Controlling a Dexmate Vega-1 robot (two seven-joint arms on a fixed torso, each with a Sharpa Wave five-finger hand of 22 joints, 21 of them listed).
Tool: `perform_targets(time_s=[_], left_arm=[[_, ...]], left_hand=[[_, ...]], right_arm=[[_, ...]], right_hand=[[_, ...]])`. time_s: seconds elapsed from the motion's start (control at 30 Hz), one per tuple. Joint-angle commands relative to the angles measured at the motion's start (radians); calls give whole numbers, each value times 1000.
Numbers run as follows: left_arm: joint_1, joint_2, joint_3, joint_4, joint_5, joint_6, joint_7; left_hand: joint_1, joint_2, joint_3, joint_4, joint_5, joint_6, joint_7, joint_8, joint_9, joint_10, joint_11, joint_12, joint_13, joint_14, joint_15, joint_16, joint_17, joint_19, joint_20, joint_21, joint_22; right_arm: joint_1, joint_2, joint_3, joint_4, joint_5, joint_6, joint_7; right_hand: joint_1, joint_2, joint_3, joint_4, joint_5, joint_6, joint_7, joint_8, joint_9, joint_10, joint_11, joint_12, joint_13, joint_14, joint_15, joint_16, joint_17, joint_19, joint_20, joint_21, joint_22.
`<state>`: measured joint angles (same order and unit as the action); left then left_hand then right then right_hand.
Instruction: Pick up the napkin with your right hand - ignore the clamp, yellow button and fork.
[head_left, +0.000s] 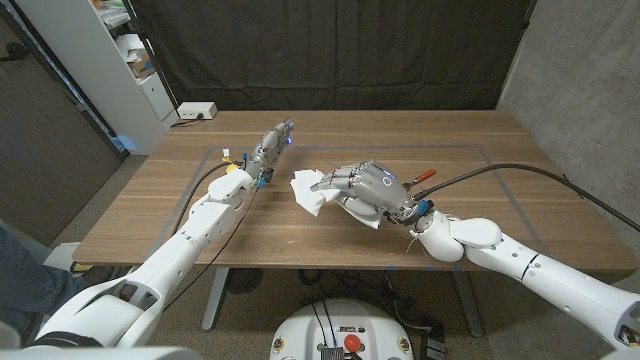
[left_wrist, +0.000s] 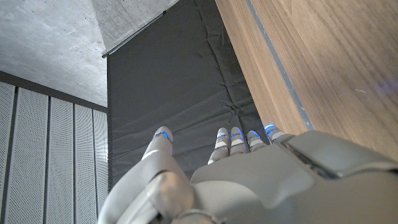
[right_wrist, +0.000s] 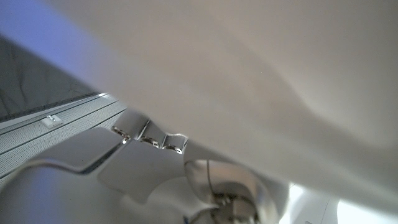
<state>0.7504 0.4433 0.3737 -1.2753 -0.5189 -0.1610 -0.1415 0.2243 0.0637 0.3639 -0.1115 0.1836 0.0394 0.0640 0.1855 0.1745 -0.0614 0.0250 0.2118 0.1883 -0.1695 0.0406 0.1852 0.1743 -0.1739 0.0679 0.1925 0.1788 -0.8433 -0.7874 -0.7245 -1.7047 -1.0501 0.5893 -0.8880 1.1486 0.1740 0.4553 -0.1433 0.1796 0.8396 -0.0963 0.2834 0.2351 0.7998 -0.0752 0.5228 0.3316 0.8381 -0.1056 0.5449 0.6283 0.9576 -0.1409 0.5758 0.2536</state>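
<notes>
Your right hand (head_left: 370, 187) lies over the white napkin (head_left: 312, 194), fingers curled onto it; whether it truly grips, you cannot tell. The napkin trails toward your far, idle left hand (head_left: 271, 146), fingers together.

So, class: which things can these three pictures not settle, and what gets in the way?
- Head view: the right hand covers the napkin, hiding any grip.
- Head view: the clamp is mostly behind that hand.
- Right wrist view: the napkin is a close blur.
- The fork cannot be made out.
</notes>
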Motion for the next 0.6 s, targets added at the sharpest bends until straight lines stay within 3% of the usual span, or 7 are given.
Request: perform_targets(time_s=[0.03, 0.6], left_arm=[[-6, -2, 2, 6, 1, -3, -10], [-1, 4, 0, -1, -2, 2, -12]], left_hand=[[4, 12, 2, -3, -1, 9, 3, 3, 4, 0, -3, -3, 4, -10, 2, 0, 5, -75, 1, 6, 4], [5, 13, 2, -4, -1, 11, 2, 3, 4, 0, -1, -3, 4, -10, 2, 0, 5, -76, 1, 6, 4]], right_arm=[[-5, -1, 25, -36, -6, -13, -2], [-10, 8, 47, -59, 18, -27, 26]], right_hand=[[12, 2, 0, 2, 8, -2, -5, -2, 5, 0, -8, 1, 2, 13, -118, -6, 8, -8, -59, 9, 2], [16, 5, -4, 8, 7, -3, -9, -7, 8, 1, -10, 2, 2, 16, -118, -18, 22, -20, -61, 32, 6]])
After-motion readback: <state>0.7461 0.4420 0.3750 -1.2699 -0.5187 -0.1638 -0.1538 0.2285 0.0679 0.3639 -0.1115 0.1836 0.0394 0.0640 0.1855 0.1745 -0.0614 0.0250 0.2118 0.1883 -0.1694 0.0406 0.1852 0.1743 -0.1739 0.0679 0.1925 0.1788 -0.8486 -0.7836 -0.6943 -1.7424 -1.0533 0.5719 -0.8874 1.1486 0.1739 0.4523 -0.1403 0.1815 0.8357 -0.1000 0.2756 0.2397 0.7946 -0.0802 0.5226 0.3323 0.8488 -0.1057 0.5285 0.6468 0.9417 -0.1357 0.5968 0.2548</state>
